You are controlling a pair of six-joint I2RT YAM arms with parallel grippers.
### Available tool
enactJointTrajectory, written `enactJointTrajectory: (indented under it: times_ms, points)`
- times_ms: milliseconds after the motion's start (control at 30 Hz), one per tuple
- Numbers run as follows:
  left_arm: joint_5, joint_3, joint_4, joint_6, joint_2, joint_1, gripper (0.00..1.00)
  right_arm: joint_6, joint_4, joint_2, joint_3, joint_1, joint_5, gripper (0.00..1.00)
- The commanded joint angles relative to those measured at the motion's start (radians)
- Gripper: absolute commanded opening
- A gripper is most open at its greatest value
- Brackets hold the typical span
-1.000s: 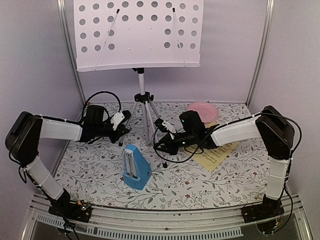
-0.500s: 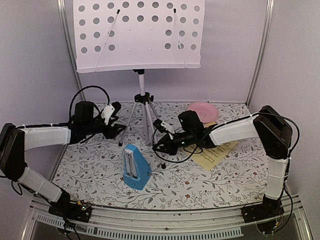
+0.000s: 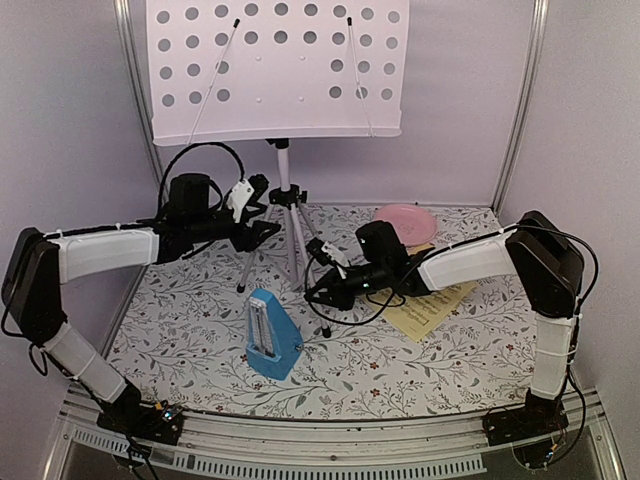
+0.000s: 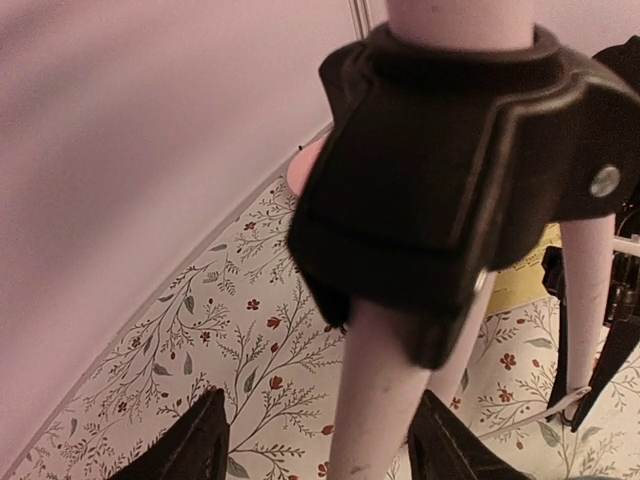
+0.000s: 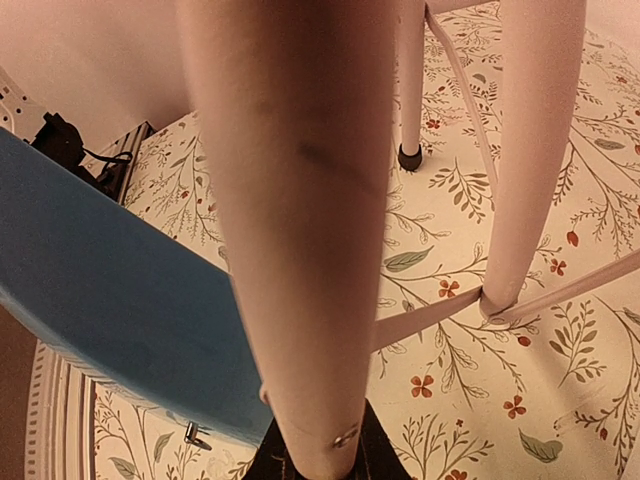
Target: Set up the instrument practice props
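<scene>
The pale perforated music stand (image 3: pixel 275 65) stands at the back on silver tripod legs (image 3: pixel 293 240). My left gripper (image 3: pixel 258 205) is open beside the black tripod hub (image 4: pixel 450 190), with one leg (image 4: pixel 385 400) between its fingers (image 4: pixel 200 445) and clear of both. My right gripper (image 3: pixel 320 290) is shut on the front tripod leg (image 5: pixel 300 230), low down. The blue pyramid metronome (image 3: pixel 272 335) stands in front of the tripod and also shows in the right wrist view (image 5: pixel 100 300). A yellow sheet (image 3: pixel 430 305) lies flat under the right arm. The white sheet is out of view.
A pink round plate (image 3: pixel 405 217) lies at the back right near the wall. Black cables loop from both wrists. The flowered table cover (image 3: pixel 180 340) ends at the metal rail in front and at upright posts at the back corners.
My left arm has swung in from the left and risen to the tripod hub, its fingers now round a leg. The right gripper has stayed on its leg.
</scene>
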Motion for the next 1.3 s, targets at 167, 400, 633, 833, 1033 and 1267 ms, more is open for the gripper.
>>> enactJointTrajectory:
  times_ms: [167,400,633,833,1033,1267]
  points:
    - [0.046,0.078,-0.023,0.041,0.079,-0.014,0.55,0.056,-0.123,0.057,-0.007,-0.003,0.012,0.00]
    - [0.078,0.077,-0.009,0.048,0.100,-0.015,0.40,0.047,-0.139,0.051,-0.008,-0.004,0.028,0.00]
    - [0.094,0.106,-0.023,0.066,0.120,-0.014,0.25,0.047,-0.142,0.050,-0.007,-0.005,0.037,0.00]
    - [0.059,0.087,0.009,0.065,0.098,-0.011,0.02,0.040,-0.158,0.047,0.039,-0.004,0.048,0.00]
    - [-0.033,0.032,0.098,0.066,0.054,-0.003,0.00,0.035,-0.160,0.031,0.057,-0.004,0.087,0.00]
    - [-0.166,0.002,0.160,0.114,0.018,0.005,0.00,0.035,-0.173,0.020,0.096,-0.004,0.153,0.00]
